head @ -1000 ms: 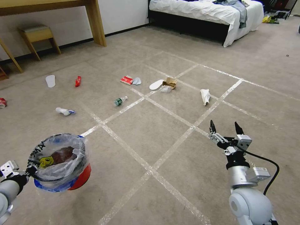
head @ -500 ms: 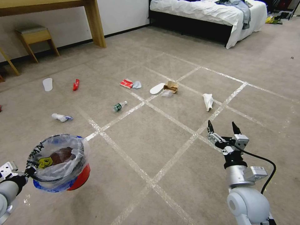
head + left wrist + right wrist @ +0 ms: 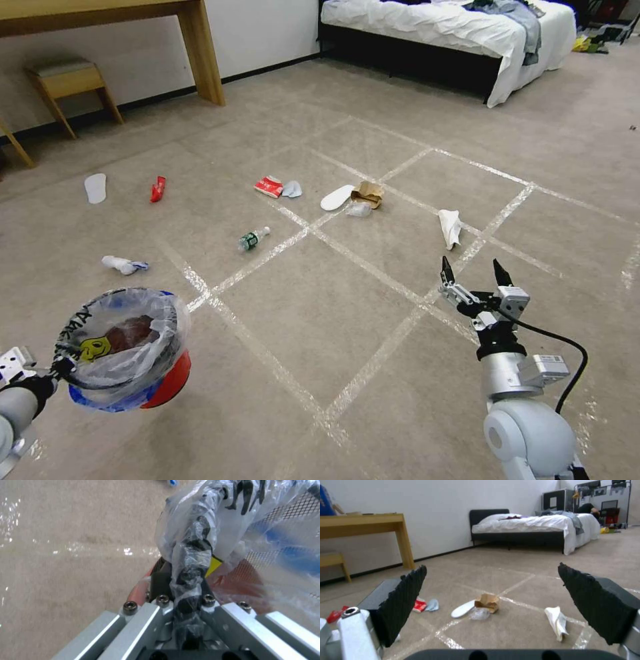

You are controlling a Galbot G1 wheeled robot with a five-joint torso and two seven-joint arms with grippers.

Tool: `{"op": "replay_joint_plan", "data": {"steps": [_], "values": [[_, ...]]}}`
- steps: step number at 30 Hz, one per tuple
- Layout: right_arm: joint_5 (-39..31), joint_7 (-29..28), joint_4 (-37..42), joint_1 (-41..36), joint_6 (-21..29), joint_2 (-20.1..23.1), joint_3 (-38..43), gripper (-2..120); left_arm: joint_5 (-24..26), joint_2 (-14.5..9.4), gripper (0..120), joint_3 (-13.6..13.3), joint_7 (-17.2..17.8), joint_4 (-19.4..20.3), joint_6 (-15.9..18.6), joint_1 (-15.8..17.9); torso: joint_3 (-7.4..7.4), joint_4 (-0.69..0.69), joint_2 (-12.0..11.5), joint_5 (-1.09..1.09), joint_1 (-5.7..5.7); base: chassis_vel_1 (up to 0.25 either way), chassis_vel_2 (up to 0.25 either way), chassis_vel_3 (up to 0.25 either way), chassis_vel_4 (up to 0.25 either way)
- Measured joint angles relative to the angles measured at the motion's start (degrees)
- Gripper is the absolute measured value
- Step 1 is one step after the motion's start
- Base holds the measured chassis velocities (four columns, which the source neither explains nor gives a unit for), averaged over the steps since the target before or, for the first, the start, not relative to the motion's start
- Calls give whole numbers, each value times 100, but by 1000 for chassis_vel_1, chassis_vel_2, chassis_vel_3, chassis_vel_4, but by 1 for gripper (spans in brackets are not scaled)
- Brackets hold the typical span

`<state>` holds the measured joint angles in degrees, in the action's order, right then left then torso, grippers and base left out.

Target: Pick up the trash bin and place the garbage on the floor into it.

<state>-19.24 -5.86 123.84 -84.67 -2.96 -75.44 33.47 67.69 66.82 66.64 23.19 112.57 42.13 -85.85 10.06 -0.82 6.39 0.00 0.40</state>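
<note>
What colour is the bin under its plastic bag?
Red, with blue edging near the rim. The head view shows the bin best, held by the left gripper.

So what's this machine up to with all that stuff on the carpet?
It is tidying litter. Its left pincer is shut on the rim of the trash bin, held off the floor. Its right pincer is open and empty, above the floor near a white tissue. The rest of the litter lies scattered beyond.

Even, bright indoor light; soft shadows. Tape lines (image 3: 347,240) on the floor (image 3: 320,313) glint. Left wrist view blurred up close; head view bows at edges.
</note>
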Motion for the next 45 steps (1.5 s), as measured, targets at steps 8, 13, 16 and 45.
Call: {"op": "replay_joint_plan", "data": {"steps": [8,13,16,45], "values": [[-43,4,2,5,12,10,-3,100,32,-82,1,90,1,-108,1,1,0,0,0,0,0,-118,118,122,-109],[-51,8,-20,17,12,11,-15,100,47,-106,1,134,1,-165,1,-5,0,0,0,0,0,-126,128,108,-121],[-63,19,-41,40,12,11,-36,100,69,-135,1,190,2,-193,1,-19,0,0,0,0,0,-102,108,98,-108],[-82,45,49,-44,-61,6,22,100,151,-274,1,450,-5,-372,2,-75,0,0,0,0,0,-114,121,114,-118]]}}
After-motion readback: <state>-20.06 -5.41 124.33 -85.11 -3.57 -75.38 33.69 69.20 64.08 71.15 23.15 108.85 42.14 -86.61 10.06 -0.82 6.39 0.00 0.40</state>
